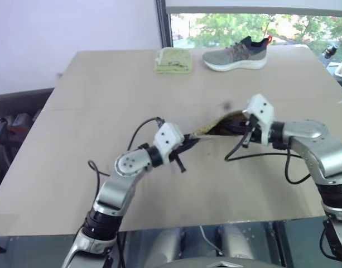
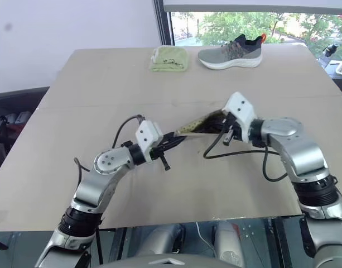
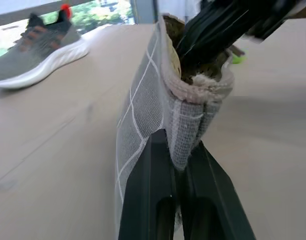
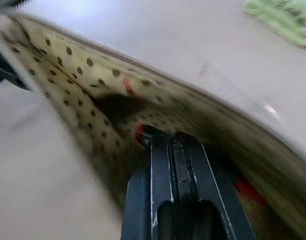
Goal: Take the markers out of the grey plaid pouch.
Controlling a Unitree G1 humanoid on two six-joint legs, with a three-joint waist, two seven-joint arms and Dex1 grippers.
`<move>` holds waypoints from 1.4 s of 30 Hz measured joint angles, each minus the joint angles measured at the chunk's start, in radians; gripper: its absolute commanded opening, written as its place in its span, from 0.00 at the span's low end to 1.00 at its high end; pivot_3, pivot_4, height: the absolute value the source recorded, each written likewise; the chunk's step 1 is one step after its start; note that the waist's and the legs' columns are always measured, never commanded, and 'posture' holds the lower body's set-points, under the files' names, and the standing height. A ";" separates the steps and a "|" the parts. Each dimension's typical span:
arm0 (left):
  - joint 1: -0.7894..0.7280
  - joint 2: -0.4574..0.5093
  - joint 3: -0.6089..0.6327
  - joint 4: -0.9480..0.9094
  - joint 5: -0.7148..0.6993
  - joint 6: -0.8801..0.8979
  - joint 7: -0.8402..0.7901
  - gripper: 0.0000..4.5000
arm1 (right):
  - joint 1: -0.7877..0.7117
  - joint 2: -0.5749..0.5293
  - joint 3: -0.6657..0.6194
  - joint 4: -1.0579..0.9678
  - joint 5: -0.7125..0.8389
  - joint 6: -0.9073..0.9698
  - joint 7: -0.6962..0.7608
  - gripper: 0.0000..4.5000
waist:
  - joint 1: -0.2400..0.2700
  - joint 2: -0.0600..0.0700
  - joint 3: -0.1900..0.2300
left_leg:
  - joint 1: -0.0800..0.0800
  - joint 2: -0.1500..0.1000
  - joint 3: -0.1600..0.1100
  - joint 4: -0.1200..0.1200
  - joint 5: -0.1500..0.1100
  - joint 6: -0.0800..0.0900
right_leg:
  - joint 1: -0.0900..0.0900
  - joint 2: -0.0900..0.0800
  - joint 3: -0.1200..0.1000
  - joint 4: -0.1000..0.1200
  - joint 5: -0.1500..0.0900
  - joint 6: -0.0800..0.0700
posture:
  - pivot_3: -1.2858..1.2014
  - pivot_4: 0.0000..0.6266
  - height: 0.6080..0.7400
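A: Where is the flat grey plaid cloth pouch (image 3: pixel 153 95) with the pale grid lines?

B: Lifted just above the middle of the pale beige worktop (image 1: pixel 76 145), stretched between the two arms. The left gripper (image 3: pixel 185 150) has its two black fingers pressed together on one end of the pouch's cloth rim.

A: And the right gripper (image 4: pixel 175 142)?

B: It reaches into the open mouth of the pouch. In the right wrist view its black fingers lie flat against each other, deep inside the yellowish lining with dark dots. Whether anything is caught between them I cannot tell.

A: Any markers to see?

B: A small red bit (image 4: pixel 141 133) shows just beside the fingertips, and another red patch sits lower in the lining, but both are too blurred to name with certainty.

A: What else lies on the worktop?

B: At the far edge, a folded yellow-green cloth (image 1: pixel 173 60), and just to its right a grey knit sports shoe (image 1: pixel 237 54) with a white sole and an orange heel tab. They lie near each other, well apart from the pouch. Black cables (image 1: pixel 260 156) loop from both wrists down over the worktop.
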 measured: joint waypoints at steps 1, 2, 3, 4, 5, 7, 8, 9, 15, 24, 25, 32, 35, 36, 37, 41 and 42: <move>0.000 -0.002 0.000 -0.003 -0.006 0.010 -0.002 0.04 | -0.002 -0.005 0.024 0.015 -0.021 -0.016 0.007 0.02 | 0.000 0.000 0.000 | 0.000 0.000 0.000 0.000 0.000 0.000 | 0.000 0.000 0.000 0.000 0.000 0.000 | 0.52 0.24 1.00; 0.000 -0.003 -0.001 -0.009 -0.017 0.027 -0.006 0.04 | -0.009 -0.022 0.062 0.039 -0.056 -0.046 0.019 0.02 | 0.000 0.000 0.000 | 0.000 0.000 0.000 0.000 0.000 0.000 | 0.000 0.000 0.000 0.000 0.000 0.000 | 0.52 0.24 1.00; 0.000 -0.003 -0.001 -0.011 -0.019 0.032 -0.006 0.04 | -0.012 -0.026 0.069 0.047 -0.066 -0.056 0.023 0.07 | 0.001 0.000 0.000 | 0.000 0.000 0.000 0.000 0.000 0.000 | 0.000 0.001 0.000 0.000 0.000 0.000 | 0.52 0.24 1.00; 0.000 -0.003 -0.002 -0.018 -0.025 0.044 -0.008 0.04 | -0.021 -0.036 0.087 0.060 -0.085 -0.074 0.035 0.13 | 0.000 0.000 0.000 | 0.000 0.000 0.000 0.000 0.000 0.000 | 0.000 0.001 0.000 0.000 0.000 0.000 | 0.52 0.24 1.00; 0.000 -0.002 -0.003 -0.024 -0.032 0.055 -0.012 0.04 | -0.031 -0.044 0.099 0.068 -0.101 -0.089 0.048 0.18 | 0.000 0.000 0.000 | 0.000 0.000 0.000 0.000 0.000 0.000 | 0.000 0.001 0.000 0.000 0.000 0.000 | 0.52 0.24 1.00; 0.000 -0.002 -0.018 -0.038 -0.055 0.082 -0.029 0.04 | -0.062 -0.084 0.142 0.078 -0.144 -0.131 0.092 0.36 | 0.000 0.000 0.000 | 0.000 0.000 0.000 0.000 0.000 0.000 | 0.000 0.001 0.000 0.000 0.000 0.000 | 0.52 0.24 1.00; 0.000 -0.003 -0.026 -0.040 -0.064 0.092 -0.036 0.04 | -0.071 -0.098 0.155 0.082 -0.163 -0.147 0.107 0.49 | 0.000 0.000 0.000 | 0.000 0.000 0.000 0.000 0.000 0.000 | 0.000 0.001 0.000 0.000 0.000 0.000 | 0.52 0.24 1.00; 0.000 -0.002 -0.035 -0.040 -0.076 0.105 -0.047 0.04 | -0.085 -0.117 0.176 0.092 -0.190 -0.173 0.126 0.58 | 0.000 0.000 0.000 | 0.000 0.000 0.000 0.000 0.000 0.000 | 0.000 0.001 0.000 0.000 0.000 0.000 | 0.52 0.24 1.00; -0.002 -0.014 -0.041 -0.042 -0.146 0.171 -0.079 0.04 | -0.122 -0.174 0.245 0.116 -0.265 -0.239 0.257 0.69 | 0.000 0.000 0.000 | 0.000 0.000 0.000 0.000 0.000 0.000 | 0.000 0.001 0.000 0.000 0.000 0.000 | 0.52 0.24 1.00; -0.034 -0.054 -0.043 -0.038 -0.242 0.289 -0.092 0.04 | -0.194 -0.216 0.289 0.124 -0.328 -0.263 0.431 0.69 | 0.000 0.000 0.000 | 0.000 0.000 0.000 0.000 0.000 0.000 | 0.000 0.001 -0.001 0.000 0.000 0.000 | 0.52 0.24 1.00; -0.036 -0.053 -0.045 -0.039 -0.258 0.306 -0.097 0.04 | -0.207 -0.220 0.297 0.118 -0.333 -0.254 0.457 0.69 | -0.001 0.000 0.000 | 0.000 0.000 0.000 0.000 0.000 0.000 | 0.000 0.000 0.000 0.000 0.000 0.000 | 0.52 0.24 1.00; -0.036 -0.045 -0.070 -0.038 -0.279 0.343 -0.109 0.04 | -0.276 -0.215 0.366 0.156 -0.393 -0.257 0.554 0.69 | 0.000 -0.001 0.000 | 0.000 0.000 0.000 0.001 0.000 0.000 | 0.000 0.000 -0.001 0.000 0.000 0.000 | 0.52 0.24 1.00; -0.034 -0.035 -0.079 -0.028 -0.270 0.343 -0.109 0.04 | -0.282 -0.161 0.407 0.274 -0.447 -0.330 0.540 0.69 | 0.000 0.000 0.000 | 0.000 0.000 0.000 0.001 0.000 0.000 | 0.000 0.000 0.000 0.000 0.000 0.000 | 0.52 0.24 1.00; -0.033 -0.033 -0.079 -0.022 -0.269 0.343 -0.108 0.04 | -0.284 -0.147 0.413 0.297 -0.456 -0.347 0.536 0.69 | -0.002 0.000 0.000 | 0.000 0.000 0.000 0.001 0.000 0.000 | 0.000 0.000 0.000 0.000 0.000 0.000 | 0.52 0.24 1.00; -0.033 -0.031 -0.079 -0.018 -0.267 0.343 -0.108 0.04 | -0.289 -0.130 0.417 0.327 -0.467 -0.370 0.535 0.69 | -0.003 0.000 0.000 | 0.000 0.000 0.000 0.001 0.000 0.000 | 0.000 0.000 0.000 0.000 0.000 0.000 | 0.52 0.24 1.00; -0.031 -0.027 -0.077 -0.015 -0.261 0.339 -0.104 0.04 | -0.321 -0.078 0.427 0.442 -0.500 -0.465 0.537 0.69 | -0.003 -0.001 0.000 | 0.001 0.000 0.000 0.001 0.000 0.000 | 0.001 0.001 0.000 0.000 0.000 0.000 | 0.52 0.24 1.00; -0.031 -0.024 -0.076 -0.014 -0.257 0.335 -0.104 0.04 | -0.329 -0.065 0.428 0.471 -0.503 -0.489 0.540 0.69 | -0.005 -0.002 -0.001 | 0.003 0.001 0.000 0.001 0.000 0.000 | 0.002 0.000 0.000 0.000 0.000 0.000 | 0.52 0.24 1.00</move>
